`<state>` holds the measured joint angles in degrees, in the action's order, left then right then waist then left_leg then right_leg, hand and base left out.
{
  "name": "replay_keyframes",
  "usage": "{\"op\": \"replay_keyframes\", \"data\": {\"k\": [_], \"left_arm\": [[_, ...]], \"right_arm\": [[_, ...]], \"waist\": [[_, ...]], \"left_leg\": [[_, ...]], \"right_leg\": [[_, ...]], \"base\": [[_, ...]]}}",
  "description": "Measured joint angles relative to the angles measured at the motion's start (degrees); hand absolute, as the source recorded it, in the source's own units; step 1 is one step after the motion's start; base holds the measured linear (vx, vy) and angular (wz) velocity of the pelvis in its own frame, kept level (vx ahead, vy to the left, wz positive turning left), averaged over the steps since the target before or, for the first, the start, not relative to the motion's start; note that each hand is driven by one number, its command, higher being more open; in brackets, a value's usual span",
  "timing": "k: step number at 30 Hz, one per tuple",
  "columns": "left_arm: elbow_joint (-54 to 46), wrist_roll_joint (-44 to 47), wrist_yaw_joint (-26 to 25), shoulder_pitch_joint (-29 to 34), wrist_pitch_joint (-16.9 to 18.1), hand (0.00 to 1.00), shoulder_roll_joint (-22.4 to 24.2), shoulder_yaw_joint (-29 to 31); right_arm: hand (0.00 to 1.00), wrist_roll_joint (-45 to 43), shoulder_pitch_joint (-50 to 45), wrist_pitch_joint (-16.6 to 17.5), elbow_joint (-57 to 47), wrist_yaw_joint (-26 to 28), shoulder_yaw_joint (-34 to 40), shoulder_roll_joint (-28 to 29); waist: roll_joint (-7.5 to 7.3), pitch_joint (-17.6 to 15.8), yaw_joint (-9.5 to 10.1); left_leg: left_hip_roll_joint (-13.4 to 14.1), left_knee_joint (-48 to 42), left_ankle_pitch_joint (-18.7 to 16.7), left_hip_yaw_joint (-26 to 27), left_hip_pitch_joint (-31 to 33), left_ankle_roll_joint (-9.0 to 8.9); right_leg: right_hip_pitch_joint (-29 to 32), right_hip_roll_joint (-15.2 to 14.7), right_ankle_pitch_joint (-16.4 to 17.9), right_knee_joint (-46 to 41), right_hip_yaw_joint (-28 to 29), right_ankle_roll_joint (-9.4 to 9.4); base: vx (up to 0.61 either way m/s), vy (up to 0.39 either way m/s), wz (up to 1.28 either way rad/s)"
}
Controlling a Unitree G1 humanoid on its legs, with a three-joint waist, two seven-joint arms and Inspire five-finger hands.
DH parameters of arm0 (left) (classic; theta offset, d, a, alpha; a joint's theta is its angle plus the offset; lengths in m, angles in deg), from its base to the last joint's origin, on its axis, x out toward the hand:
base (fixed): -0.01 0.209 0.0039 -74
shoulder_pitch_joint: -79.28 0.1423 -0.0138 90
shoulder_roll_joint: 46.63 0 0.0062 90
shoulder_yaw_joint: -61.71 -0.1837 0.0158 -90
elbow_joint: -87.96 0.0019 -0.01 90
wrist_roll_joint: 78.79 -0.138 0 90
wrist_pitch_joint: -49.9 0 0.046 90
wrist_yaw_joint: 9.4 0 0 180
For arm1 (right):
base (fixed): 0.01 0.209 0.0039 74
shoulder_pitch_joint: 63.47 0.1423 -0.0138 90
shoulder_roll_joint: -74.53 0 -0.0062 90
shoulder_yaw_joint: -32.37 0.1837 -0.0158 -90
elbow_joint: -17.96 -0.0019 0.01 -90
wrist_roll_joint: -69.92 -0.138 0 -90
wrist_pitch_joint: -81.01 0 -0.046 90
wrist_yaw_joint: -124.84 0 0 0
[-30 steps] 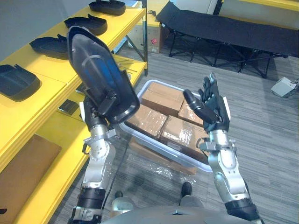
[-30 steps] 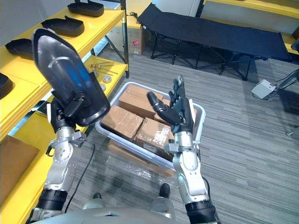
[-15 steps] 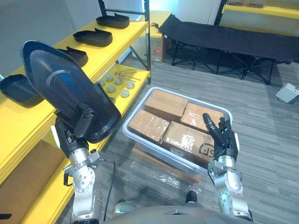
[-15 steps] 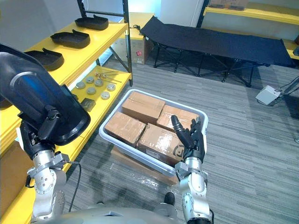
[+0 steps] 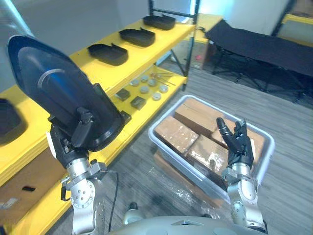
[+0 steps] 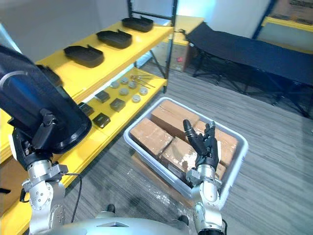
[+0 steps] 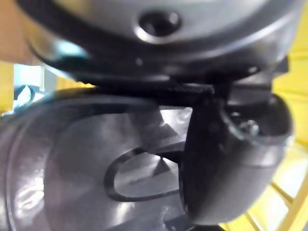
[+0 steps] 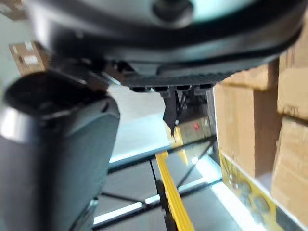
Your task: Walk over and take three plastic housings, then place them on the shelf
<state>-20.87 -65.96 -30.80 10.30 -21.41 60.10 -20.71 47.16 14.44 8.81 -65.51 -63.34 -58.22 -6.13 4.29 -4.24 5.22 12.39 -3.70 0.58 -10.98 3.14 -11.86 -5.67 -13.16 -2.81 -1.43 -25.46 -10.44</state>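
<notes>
In the left eye view, the left hand (image 5: 73,142) stands at lower left with its fingers curled round the bottom edge of a large black plastic housing (image 5: 58,95). It holds the housing upright and tilted, the glossy hollow side facing the camera, in front of the yellow shelf (image 5: 168,34) that runs from the left edge to the top centre. Four other housings (image 5: 105,53) lie in a row on the shelf's top board, the fourth at the left edge behind the held one. Small round and square parts (image 5: 144,90) sit on the lower board. At lower right the right hand (image 5: 237,144) is raised with its fingers straight and slightly spread, palm turned left, grasping nothing. It shows in front of a white bin (image 5: 266,152) packed with cardboard boxes (image 5: 181,134) on the grey floor. A black folding cot (image 5: 254,44) stands at upper right. The right eye view gives the same layout: the held housing fills the left side, and the empty right hand rises at centre bottom before the bin. In the left wrist view, the left hand's thumb is at the right of the frame, pressed against the housing's shiny grey-black surface, which fills the lower left, with yellow shelf behind at the right edge. In the right wrist view, the right hand's thumb stands free at lower left, touching nothing. The cardboard boxes appear along the right edge, and a yellow shelf beam runs through the lower centre.
</notes>
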Motion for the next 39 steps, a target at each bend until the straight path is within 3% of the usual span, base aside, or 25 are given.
{"op": "replay_keyframes", "data": {"k": [1,3,5,6,7,8,9,11,13,17,21,24,26,27,28,29,30,31,32,33,34,35,36,38,39], "left_arm": [[-0.2,0.0,-0.2,0.1,0.0,0.0,0.0,0.6],[-0.2,0.0,0.2,1.0,-0.3,0.0,0.2,1.6],[-0.1,0.4,3.0,2.2,-0.7,0.0,0.7,1.8],[-0.2,0.5,4.1,2.6,-0.6,0.0,0.7,2.0],[-0.2,0.8,6.1,3.6,-0.1,0.0,0.7,2.6],[-0.2,1.0,7.1,4.3,0.2,0.0,0.7,3.2],[-0.2,2.3,8.6,7.1,0.6,0.0,1.1,4.3],[-0.2,3.4,8.9,10.3,1.5,0.0,1.2,5.6],[-0.2,4.2,9.4,11.2,1.6,0.0,1.2,6.4],[-0.4,4.6,11.6,10.6,2.0,0.0,1.0,5.3],[-0.4,4.4,12.1,7.0,2.2,0.0,0.8,2.7],[-0.5,3.7,12.3,5.1,2.4,0.0,0.4,2.6],[-0.5,2.5,12.8,4.8,2.3,0.0,-0.4,3.3],[-0.6,1.2,12.7,4.7,2.3,0.0,-1.4,3.6],[-0.5,0.0,12.8,3.7,2.2,0.0,-1.8,3.7],[-0.6,-0.7,13.1,2.9,2.3,0.0,-1.9,3.7],[-1.1,-2.0,13.4,2.5,2.3,0.0,-2.4,3.9],[-1.1,-2.5,13.3,2.3,2.3,0.0,-3.2,4.0],[-1.2,-2.5,12.9,1.6,2.3,0.0,-5.4,4.5],[-1.2,-2.5,12.3,0.7,2.2,0.0,-6.6,4.7],[-1.2,-2.4,12.1,0.3,2.3,0.0,-6.8,4.7],[-1.2,-2.4,11.6,-0.6,2.3,0.0,-6.8,4.6],[-1.2,-2.3,11.2,-1.2,2.3,0.0,-6.8,3.9],[-1.2,-2.3,10.5,-1.8,2.3,0.0,-6.7,2.1],[-1.2,-2.3,10.2,-1.9,2.3,0.0,-6.7,1.4]], "right_arm": [[1.0,0.6,0.7,0.0,0.0,0.3,-1.6,0.0],[1.0,2.9,2.3,0.0,0.0,0.2,-3.8,0.1],[1.0,5.9,3.6,0.0,0.0,-1.6,-4.6,-0.1],[1.0,6.9,3.9,0.0,0.0,-2.5,-4.5,-0.2],[1.0,8.1,4.6,0.0,0.0,-4.1,-4.4,-0.7],[1.0,8.5,5.0,0.0,0.0,-4.9,-4.5,-0.9],[1.0,9.0,5.3,0.0,0.0,-5.6,-4.6,-1.7],[1.0,8.9,5.9,0.1,0.0,-5.7,-4.6,-1.8],[1.0,8.8,5.8,0.1,0.0,-5.5,-4.5,-1.6],[1.0,8.8,6.1,0.1,0.0,-4.9,-4.4,-1.5],[1.0,8.7,7.2,0.5,0.0,-5.8,-2.6,-1.5],[1.0,8.8,7.7,1.0,0.0,-6.2,-1.6,-0.7],[1.0,8.9,7.8,1.8,0.0,-6.3,-1.0,1.1],[1.0,8.9,7.7,1.9,0.0,-6.2,-0.4,1.8],[1.0,8.8,7.7,2.1,0.0,-6.2,0.1,1.8],[1.0,8.7,7.4,2.1,0.0,-5.7,0.5,1.8],[1.0,8.2,7.0,2.1,0.0,-4.8,1.1,2.0],[1.0,8.2,6.6,2.1,0.0,-4.5,1.3,2.2],[1.0,8.3,5.8,2.3,-0.2,-3.6,1.5,2.7],[1.0,8.3,5.1,2.4,-1.2,-2.6,1.6,2.7],[1.0,8.3,4.7,2.4,-2.1,-2.2,1.7,2.7],[1.0,8.3,3.4,2.4,-4.5,-1.7,2.4,2.7],[1.0,8.3,2.6,2.6,-7.0,-1.3,3.6,2.7],[1.0,7.9,1.5,2.9,-11.5,-1.2,5.6,2.6],[1.0,7.8,1.1,3.4,-12.7,-1.3,6.3,2.5]], "waist": [[0.05,0.0,1.03],[-0.14,0.0,1.91],[-0.49,-0.3,2.21],[-0.44,-0.5,2.64],[0.1,-0.7,2.69],[0.32,-0.8,3.01],[0.36,-1.1,4.1],[0.86,-1.3,4.84],[0.79,-1.6,5.0],[-1.04,-3.6,4.26],[-1.32,-7.0,3.69],[-1.48,-9.1,3.91],[-3.37,-9.8,4.15],[-3.92,-9.5,3.91],[-3.98,-9.5,3.42],[-3.98,-9.5,2.79],[-3.87,-9.4,2.1],[-3.98,-9.4,1.85],[-4.1,-9.4,0.73],[-4.13,-9.4,-0.03],[-4.03,-9.4,-0.41],[-3.93,-9.5,-0.98],[-4.02,-9.4,-1.29],[-3.89,-9.3,-2.42],[-3.96,-9.3,-2.78]], "left_leg": [[-0.2,0.1,0.7,-2.1,0.8,0.37],[-1.6,0.6,3.3,-3.9,2.4,2.88],[-4.5,2.0,8.8,-1.7,4.8,9.9],[-4.5,2.3,9.5,0.8,5.3,11.34],[-3.6,1.9,8.4,6.7,6.6,12.68],[-3.4,1.9,8.5,8.1,6.7,12.56],[-2.8,1.9,9.7,10.7,6.7,11.02],[-3.0,1.9,10.3,10.9,6.7,8.29],[-3.3,1.9,10.2,12.4,6.6,7.86],[-4.5,0.4,9.9,15.0,7.7,7.56],[-6.0,-9.5,5.2,15.6,12.6,8.04],[-7.1,-19.6,-1.1,15.9,14.7,8.86],[-8.8,-24.0,-4.8,17.1,14.8,9.98],[-10.2,-25.7,-6.8,17.7,14.8,10.81],[-11.3,-26.9,-8.0,17.0,15.2,11.03],[-12.3,-27.1,-8.7,16.0,15.3,11.4],[-13.1,-25.5,-9.0,14.8,14.3,12.06],[-13.5,-23.9,-9.0,14.1,13.2,12.32],[-13.9,-21.4,-8.4,11.3,11.4,13.36],[-14.1,-19.1,-7.6,9.1,9.8,14.58],[-14.2,-18.0,-7.4,7.9,8.9,14.76],[-15.0,-15.5,-7.0,5.8,6.8,15.07],[-15.9,-13.0,-6.5,3.9,4.8,15.29],[-17.1,-11.3,-6.2,0.5,2.7,14.76],[-17.6,-11.1,-6.1,-0.6,1.8,14.66]], "right_leg": [[-0.5,-0.3,1.9,-1.9,-2.4,0.02],[-1.5,-1.0,5.4,-4.9,-5.8,0.22],[-4.8,-1.2,8.7,-6.4,-10.3,1.85],[-5.8,-1.1,9.0,-6.5,-12.6,1.5],[-8.1,-0.5,9.6,-6.9,-17.0,0.79],[-8.9,-0.6,10.3,-7.5,-17.8,0.16],[-10.2,-0.7,11.7,-8.6,-19.8,-0.41],[-10.2,-1.3,12.8,-9.5,-19.7,-0.29],[-9.8,-1.9,13.0,-9.8,-18.6,-0.6],[-6.4,-4.9,13.4,-12.5,-15.1,-1.14],[-3.7,-9.0,15.3,-18.5,-13.7,-2.66],[-5.6,-11.9,17.1,-21.5,-13.6,-4.2],[-7.8,-14.3,17.7,-21.9,-13.9,-3.78],[-9.0,-15.8,16.9,-23.6,-13.4,-1.9],[-7.0,-17.3,15.0,-28.4,-10.2,1.19],[-3.2,-18.6,11.2,-34.8,-6.2,7.16],[1.7,-18.7,1.7,-41.1,0.4,13.55],[3.8,-18.4,-3.9,-43.6,3.8,13.33],[7.4,-15.4,-4.4,-49.0,9.0,9.84],[10.4,-10.5,4.4,-52.3,11.4,8.62],[11.4,-8.1,7.6,-52.1,11.9,8.62],[13.1,-3.7,11.9,-49.3,11.9,7.66],[14.9,0.4,14.7,-43.5,12.9,7.44],[17.5,5.6,15.3,-34.4,16.4,7.46],[18.0,6.7,15.2,-32.1,17.8,7.22]], "base": [[0.03,-0.07,1.19],[0.01,-0.072,1.55],[-0.02,-0.037,2.22],[-0.03,0.026,2.32],[-0.03,0.059,1.69],[-0.06,0.059,1.72],[-0.07,0.035,0.86],[-0.07,0.046,0.35],[-0.05,0.074,-0.05],[-0.04,0.078,-0.23],[-0.04,0.112,-0.05],[0.04,0.12,0.06],[0.13,0.157,0.15],[0.21,0.184,0.36],[0.25,0.263,0.57],[0.25,0.295,0.76],[0.23,0.259,0.65],[0.28,0.188,0.7],[0.3,0.13,0.79],[0.3,0.11,0.85],[0.3,0.113,0.91],[0.33,0.088,0.92],[0.33,0.054,0.96],[0.29,-0.023,1.01],[0.32,-0.08,1.33]]}}
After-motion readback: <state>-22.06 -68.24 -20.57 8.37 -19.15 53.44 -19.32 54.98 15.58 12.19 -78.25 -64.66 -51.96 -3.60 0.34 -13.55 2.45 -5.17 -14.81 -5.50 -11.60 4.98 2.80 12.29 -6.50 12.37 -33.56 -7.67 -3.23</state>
